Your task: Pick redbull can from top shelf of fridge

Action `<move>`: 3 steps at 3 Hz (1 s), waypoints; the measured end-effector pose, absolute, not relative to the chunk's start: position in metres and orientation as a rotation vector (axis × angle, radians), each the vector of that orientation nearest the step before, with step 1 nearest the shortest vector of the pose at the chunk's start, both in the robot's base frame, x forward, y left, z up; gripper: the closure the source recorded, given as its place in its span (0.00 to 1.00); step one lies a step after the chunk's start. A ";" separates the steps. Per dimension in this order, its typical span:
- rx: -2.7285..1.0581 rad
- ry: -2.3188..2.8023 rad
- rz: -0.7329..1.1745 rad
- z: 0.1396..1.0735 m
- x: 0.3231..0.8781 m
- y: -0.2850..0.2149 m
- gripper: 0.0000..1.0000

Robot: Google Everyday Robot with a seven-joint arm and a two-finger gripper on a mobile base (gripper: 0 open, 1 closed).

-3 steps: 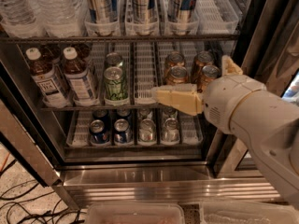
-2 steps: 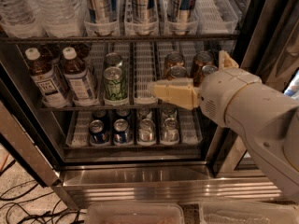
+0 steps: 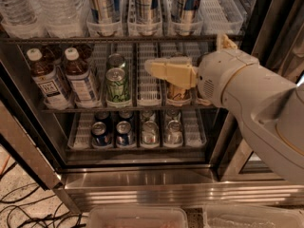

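**One claw under the shelf rail, below the checked can**

Three tall slim cans stand in the clear plastic cup fronts of the top shelf (image 3: 71,40), a white wire rack with a dark metal front rail. The middle one is the redbull can (image 3: 145,4), silver with thin dark-blue checked lines. Its upper end is cut off by the edge of the view. Two slim blue-and-silver cans (image 3: 103,4) stand just beside the redbull can, one on each side. Clear plastic water bottles (image 3: 52,8) stand further to its left.

The cream-coloured claw (image 3: 151,68) sits below the redbull can, under the shelf's rail and apart from it. It points left in front of the middle rack. It is released, not clenched. The bulky white arm (image 3: 247,94) behind it fills the space to the lower right of the redbull can.

Down and to the left of the redbull can is a short green can (image 3: 118,84), near the claw's tip. Two brown bottles with white caps (image 3: 47,77) stand further left. Well below the redbull can, short silver and blue cans (image 3: 149,132) fill the lowest rack. Under them is the stainless-steel base of the fridge (image 3: 142,184). Dark cables (image 3: 19,208) lie on the floor at the lower left.
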State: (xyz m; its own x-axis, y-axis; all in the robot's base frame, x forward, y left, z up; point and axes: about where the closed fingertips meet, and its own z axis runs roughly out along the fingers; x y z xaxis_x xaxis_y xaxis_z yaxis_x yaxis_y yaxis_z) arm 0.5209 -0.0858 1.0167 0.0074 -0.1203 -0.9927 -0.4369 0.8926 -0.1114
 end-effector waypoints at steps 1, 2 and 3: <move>-0.469 1.534 0.349 1.011 0.527 -0.068 0.00; -0.508 1.529 0.394 1.002 0.527 -0.053 0.00; -0.545 1.525 0.376 1.003 0.526 -0.048 0.00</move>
State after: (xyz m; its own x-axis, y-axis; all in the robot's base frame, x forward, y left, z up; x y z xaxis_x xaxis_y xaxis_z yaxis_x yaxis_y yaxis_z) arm 0.5258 -0.0482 1.0031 0.0257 -0.1027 -0.9944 -0.5533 0.8270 -0.0997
